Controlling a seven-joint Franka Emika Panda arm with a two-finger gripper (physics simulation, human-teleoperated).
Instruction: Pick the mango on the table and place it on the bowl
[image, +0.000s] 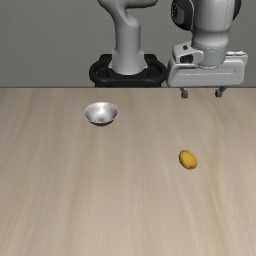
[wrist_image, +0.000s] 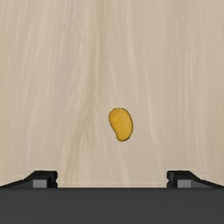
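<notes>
The pale wood table (image: 60, 200) carries the mango (image: 188, 159), well apart from the bowl (image: 100, 114). The gripper (image: 203, 93) hangs above it, jaws spread wide, empty. The mango looks small, light and smooth (probably slippery), so it is best pinched across its narrow middle.

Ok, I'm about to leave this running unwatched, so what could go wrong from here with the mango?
1. The mango is small and rounded, and lies slightly askew to the closing line of the open pincer; a squeeze might squirt it out.
2. The bowl is small and sits well away from the mango; a slightly off release could clip its rim and let the mango roll off across the table.
</notes>
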